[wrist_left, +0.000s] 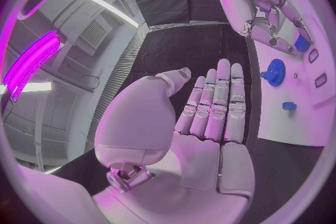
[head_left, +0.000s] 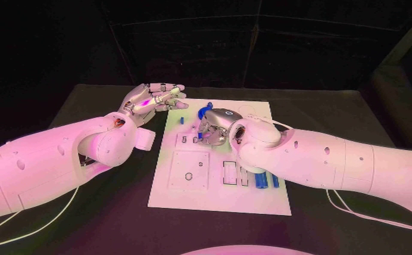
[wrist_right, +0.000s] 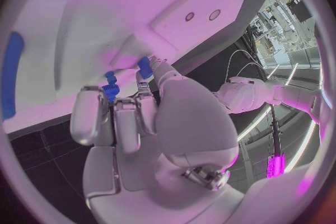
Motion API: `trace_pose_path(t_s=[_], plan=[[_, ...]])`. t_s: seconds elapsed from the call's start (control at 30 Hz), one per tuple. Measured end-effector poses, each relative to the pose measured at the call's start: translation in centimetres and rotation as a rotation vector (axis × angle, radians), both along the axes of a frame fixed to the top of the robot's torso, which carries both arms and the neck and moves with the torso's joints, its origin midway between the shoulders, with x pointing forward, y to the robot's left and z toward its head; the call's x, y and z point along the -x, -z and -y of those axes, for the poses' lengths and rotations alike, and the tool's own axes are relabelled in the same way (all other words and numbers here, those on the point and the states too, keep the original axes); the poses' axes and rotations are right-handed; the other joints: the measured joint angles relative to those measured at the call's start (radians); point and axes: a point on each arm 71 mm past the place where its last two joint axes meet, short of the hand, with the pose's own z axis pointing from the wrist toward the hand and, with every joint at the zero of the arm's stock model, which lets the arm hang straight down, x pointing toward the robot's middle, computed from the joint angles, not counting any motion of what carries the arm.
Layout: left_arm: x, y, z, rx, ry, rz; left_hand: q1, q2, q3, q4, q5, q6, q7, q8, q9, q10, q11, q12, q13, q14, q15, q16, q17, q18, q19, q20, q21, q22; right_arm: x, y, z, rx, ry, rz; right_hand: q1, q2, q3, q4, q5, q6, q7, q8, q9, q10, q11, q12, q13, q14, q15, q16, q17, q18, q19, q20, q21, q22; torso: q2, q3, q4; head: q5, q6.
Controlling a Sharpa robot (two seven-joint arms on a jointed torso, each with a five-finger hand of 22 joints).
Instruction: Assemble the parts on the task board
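Black table bore the task board; the right hand pinched a small blue part over it, seemingly light, rigid, best gripped by its sides, while the left hand hovered spread, holding nothing.

The black tabletop is carrying the white task board, which is lying flat on it just beside the left hand's fingers and directly under the right hand's fingers.
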Motion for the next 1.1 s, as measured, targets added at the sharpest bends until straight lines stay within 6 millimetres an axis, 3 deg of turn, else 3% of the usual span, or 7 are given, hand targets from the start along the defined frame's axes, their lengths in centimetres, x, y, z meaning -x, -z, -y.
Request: trace_pose_path(t_s=[1.1], plan=[[-0.11, 0.05, -0.08, -0.002, -0.003, 0.000, 0.000, 0.000, 0.000, 0.000, 0.000, 0.000, 0.000, 0.000, 0.000, 0.000, 0.000, 0.000, 0.000, 0.000, 0.000, 0.000, 0.000, 0.000, 0.000, 0.000, 0.000, 0.000, 0.01, 0.18, 0.18, 0.015, -0.002, -0.003, -0.005, -0.005, 0.001, -0.002, -0.004, 0.000, 0.001, 0.004, -0.003, 0.000, 0.000, -0.002, 0.000, 0.000, 0.000, 0.000, 0.000, 0.000, 0.000, 0.000, -0.004, -0.002, 0.000, 0.0006, 0.0003, -0.007, -0.010]])
